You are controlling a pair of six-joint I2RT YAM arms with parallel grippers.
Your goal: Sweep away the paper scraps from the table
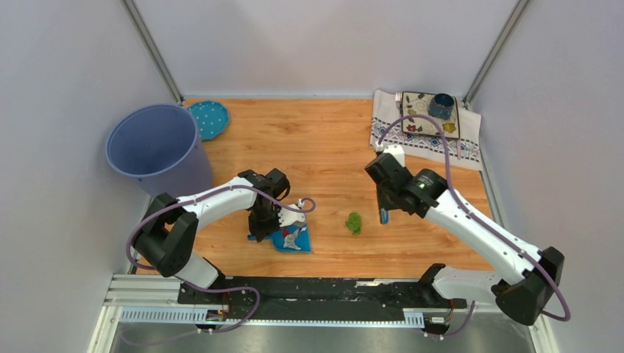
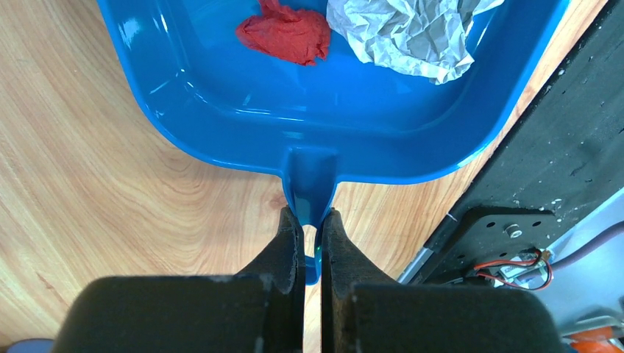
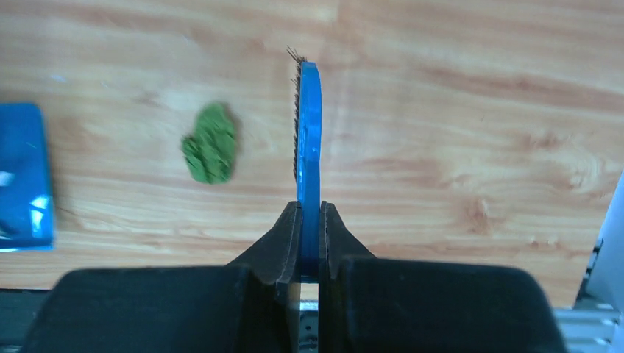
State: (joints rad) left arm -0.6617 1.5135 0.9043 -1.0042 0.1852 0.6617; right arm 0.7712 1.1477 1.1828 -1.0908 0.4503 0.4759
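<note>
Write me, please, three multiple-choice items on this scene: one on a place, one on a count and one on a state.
1. Where is the green scrap?
A. on the table, between the dustpan and the brush
B. inside the dustpan
C. stuck on the brush

2. How many scraps show in the dustpan in the left wrist view?
A. none
B. five
C. two

3. The right end effector is:
A. wide open
B. shut on the brush
C. shut on nothing

Key:
1 A, it lies on bare wood apart from both.
2 C, a red scrap and a white-grey scrap.
3 B, the brush's blue back sits clamped in it.
</note>
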